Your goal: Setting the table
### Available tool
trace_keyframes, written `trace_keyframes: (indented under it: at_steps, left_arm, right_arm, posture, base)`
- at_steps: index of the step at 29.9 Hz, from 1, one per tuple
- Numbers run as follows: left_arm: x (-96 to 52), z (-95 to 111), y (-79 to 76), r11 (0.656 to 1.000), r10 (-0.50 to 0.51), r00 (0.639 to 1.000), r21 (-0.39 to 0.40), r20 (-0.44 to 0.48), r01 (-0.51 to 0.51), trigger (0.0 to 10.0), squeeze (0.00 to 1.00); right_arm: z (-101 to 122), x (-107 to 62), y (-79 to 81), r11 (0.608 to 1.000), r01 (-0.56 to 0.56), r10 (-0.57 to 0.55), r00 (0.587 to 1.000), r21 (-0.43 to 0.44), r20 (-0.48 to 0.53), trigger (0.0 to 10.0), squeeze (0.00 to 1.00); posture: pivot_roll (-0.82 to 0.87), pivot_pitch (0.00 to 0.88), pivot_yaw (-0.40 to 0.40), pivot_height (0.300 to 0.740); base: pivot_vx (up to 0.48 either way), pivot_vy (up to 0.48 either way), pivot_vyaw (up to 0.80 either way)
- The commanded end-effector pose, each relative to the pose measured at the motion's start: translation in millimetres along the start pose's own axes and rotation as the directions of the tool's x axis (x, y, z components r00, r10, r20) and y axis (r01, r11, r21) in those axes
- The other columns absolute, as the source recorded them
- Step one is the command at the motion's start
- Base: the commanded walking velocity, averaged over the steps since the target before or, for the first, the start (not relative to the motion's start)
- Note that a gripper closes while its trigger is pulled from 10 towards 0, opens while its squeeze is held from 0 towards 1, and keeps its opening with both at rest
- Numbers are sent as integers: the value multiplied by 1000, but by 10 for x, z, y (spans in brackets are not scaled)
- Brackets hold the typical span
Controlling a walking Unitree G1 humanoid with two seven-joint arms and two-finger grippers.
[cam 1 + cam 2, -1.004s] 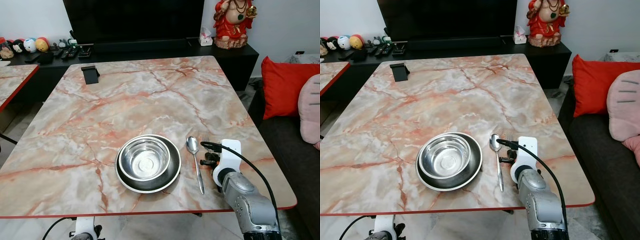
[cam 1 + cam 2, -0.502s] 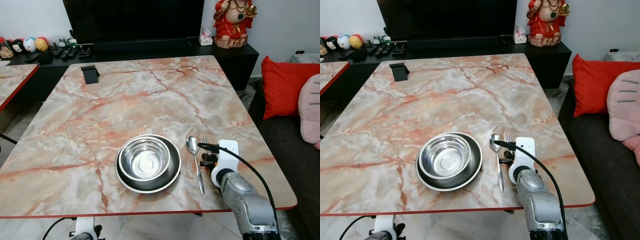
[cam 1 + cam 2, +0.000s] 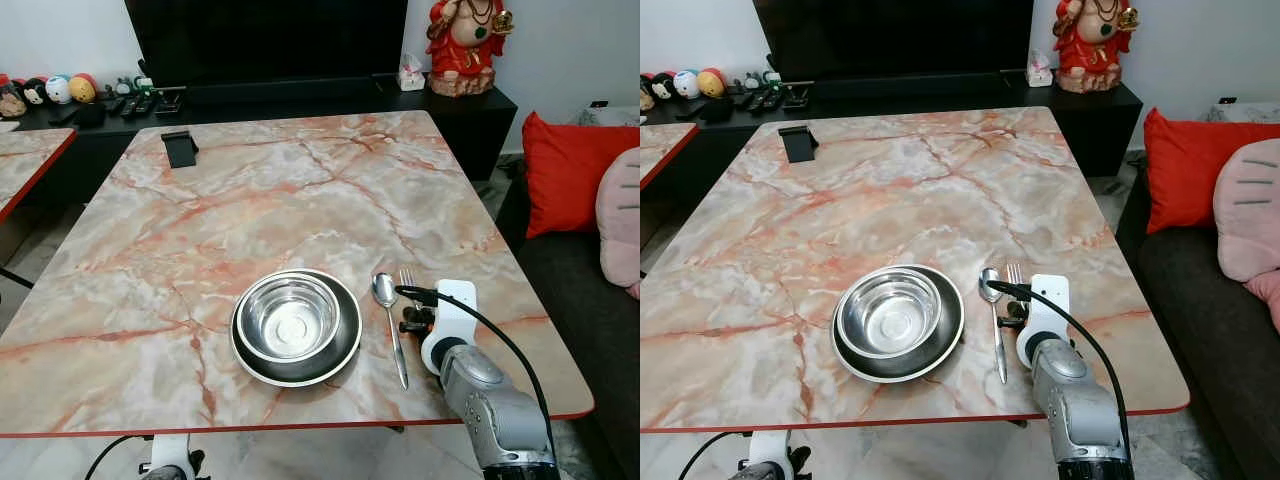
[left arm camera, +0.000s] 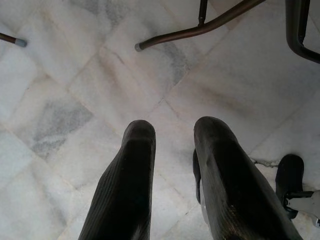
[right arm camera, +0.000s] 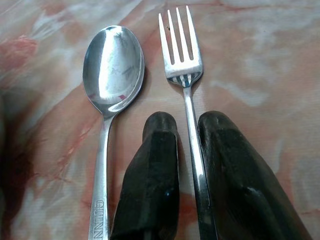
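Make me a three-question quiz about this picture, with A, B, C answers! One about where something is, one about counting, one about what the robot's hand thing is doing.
1. Where does the shiny steel spoon lie?
A. Inside the bowl
B. Between the bowl and the steel fork
C. At the table's far edge

2. How many tines does the steel fork have?
A. Two
B. Three
C. Four

3. What is the right end effector doing?
A. Its two black fingers sit either side of the fork's handle
B. Holding the spoon
C. Lifting the bowl

Answers:
1 B: the spoon lies on the pink marble table, right of the round steel bowl, with the fork on its other side.
2 C: the right wrist view shows four tines.
3 A: the fork's handle runs between the fingers; whether they pinch it is unclear.
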State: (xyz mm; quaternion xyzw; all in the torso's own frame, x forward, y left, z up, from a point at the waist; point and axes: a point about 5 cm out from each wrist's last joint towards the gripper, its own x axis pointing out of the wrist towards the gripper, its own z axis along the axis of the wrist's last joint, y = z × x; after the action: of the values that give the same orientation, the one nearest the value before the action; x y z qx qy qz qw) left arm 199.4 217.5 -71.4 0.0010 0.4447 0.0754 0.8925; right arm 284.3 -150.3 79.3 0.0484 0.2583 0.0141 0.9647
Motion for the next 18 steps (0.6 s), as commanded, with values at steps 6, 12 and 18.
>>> trace_keyframes:
  at_steps: [6,12,18]
  left_arm:
    - [-5,-30,22,1000,1,1000,8,-10,-1,10000,0]
    - [-5,-31,22,1000,1,1000,9,-10,-1,10000,0]
    - [-5,-24,21,999,-7,1000,34,-9,7,10000,0]
  right_arm:
    - [6,-5,24,1000,-11,11,1000,12,-7,10000,459]
    - [5,-4,23,1000,-5,5,1000,9,-7,10000,0]
    - [20,-2,18,1000,-2,2,1000,8,-1,10000,0]
  posture:
    - [-115,0,48,740]
    - [-114,0,47,740]
    - [-114,0,47,740]
  base:
    - [0,0,0]
    - [0,0,0]
    - [0,0,0]
